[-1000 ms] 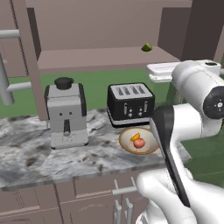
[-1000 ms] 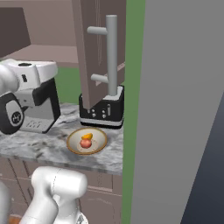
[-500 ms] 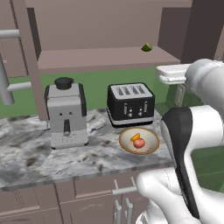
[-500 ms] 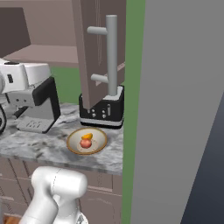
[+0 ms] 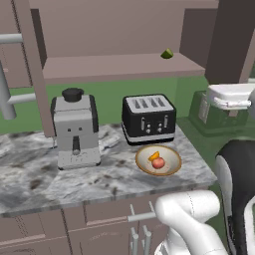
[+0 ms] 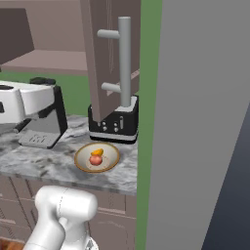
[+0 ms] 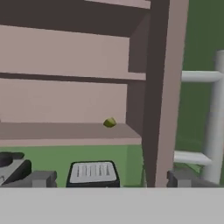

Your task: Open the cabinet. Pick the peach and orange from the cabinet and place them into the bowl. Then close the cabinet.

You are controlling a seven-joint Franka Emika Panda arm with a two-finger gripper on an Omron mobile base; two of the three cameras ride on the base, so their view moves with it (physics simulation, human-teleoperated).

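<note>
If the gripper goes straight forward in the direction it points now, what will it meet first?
Probably the back wall of the open cabinet, above its lower shelf. In the hand view the open gripper faces the cabinet interior; the small green fruit sits near that line, the right door just beside it. Depth is unclear.

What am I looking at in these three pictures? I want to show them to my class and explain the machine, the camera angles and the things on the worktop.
This is a rendered kitchen with a white robot arm. Two cameras ride behind the arm, one to its left and one to its right; the third sits on its hand, looking along the open, empty gripper. On the marble counter stand a grey coffee machine, a black toaster and a bowl holding the peach and the orange. Above, the cabinet stands open, with one small green fruit on its shelf. The right door swings out, showing its bar handle.
</note>
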